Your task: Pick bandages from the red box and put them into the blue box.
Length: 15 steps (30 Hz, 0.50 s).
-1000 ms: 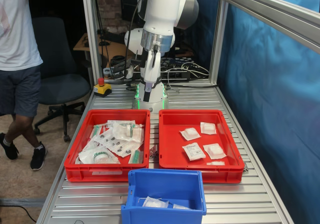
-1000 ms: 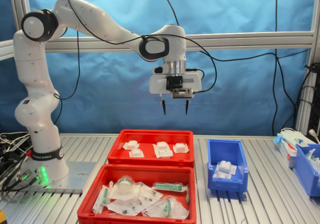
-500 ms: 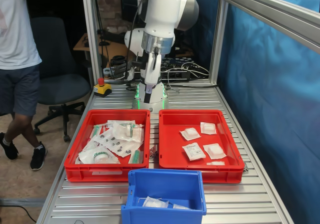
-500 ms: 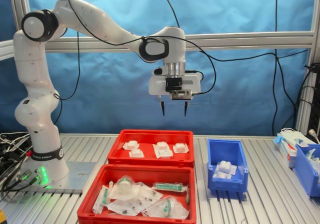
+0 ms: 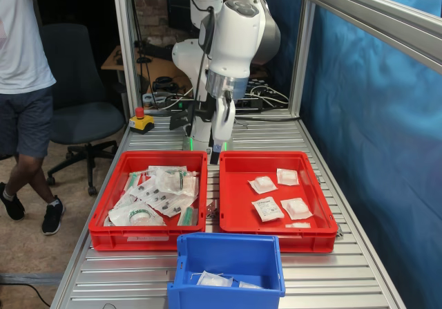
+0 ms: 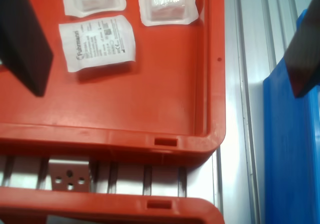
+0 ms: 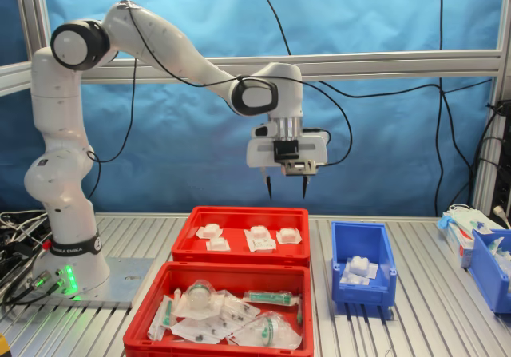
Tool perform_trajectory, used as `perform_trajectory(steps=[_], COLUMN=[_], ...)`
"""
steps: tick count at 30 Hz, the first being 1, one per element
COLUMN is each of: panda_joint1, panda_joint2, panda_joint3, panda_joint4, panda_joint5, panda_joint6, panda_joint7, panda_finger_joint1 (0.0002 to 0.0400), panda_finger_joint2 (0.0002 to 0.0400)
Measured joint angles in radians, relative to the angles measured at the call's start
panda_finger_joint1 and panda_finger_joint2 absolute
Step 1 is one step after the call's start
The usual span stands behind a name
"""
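The red box [image 5: 314, 229] holds several white bandages [image 5: 267, 209] and sits on the first exterior view's right. It is the rear crate [image 7: 239, 252] in the second exterior view. The blue box [image 5: 228, 250] stands in front of both crates with a few packets inside [image 5: 213, 279]; it also shows in the second exterior view [image 7: 363, 239]. My gripper [image 7: 286, 194] is open and empty, hanging well above the red box's end nearest the blue box. In the wrist view the gripper [image 6: 167, 91] frames a printed bandage [image 6: 97, 42], the red box wall [image 6: 210, 73] and the blue box rim [image 6: 290, 159].
The twin red crate [image 5: 103, 234] with green-marked packages lies beside the red box. A person [image 5: 24, 81] stands at the first exterior view's left by an office chair [image 5: 86, 115]. A red stop button [image 5: 140, 112] sits behind the crates. Another blue bin [image 7: 489, 271] is at the second exterior view's right.
The arm has swung the gripper lower and toward the blue box side, over the red box. The fingers stay open and empty.
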Motion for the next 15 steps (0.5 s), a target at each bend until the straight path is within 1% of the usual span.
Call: perform_trajectory(steps=[6, 15], panda_joint1=[0.014, 0.04], panda_joint2=[0.036, 0.072], panda_joint3=[0.0, 0.002], panda_joint4=[-0.004, -0.01], panda_joint5=[0.0, 0.0], panda_joint6=[0.034, 0.054], panda_joint7=[0.0, 0.0], panda_finger_joint1=[0.04, 0.04], panda_finger_joint2=[0.04, 0.04])
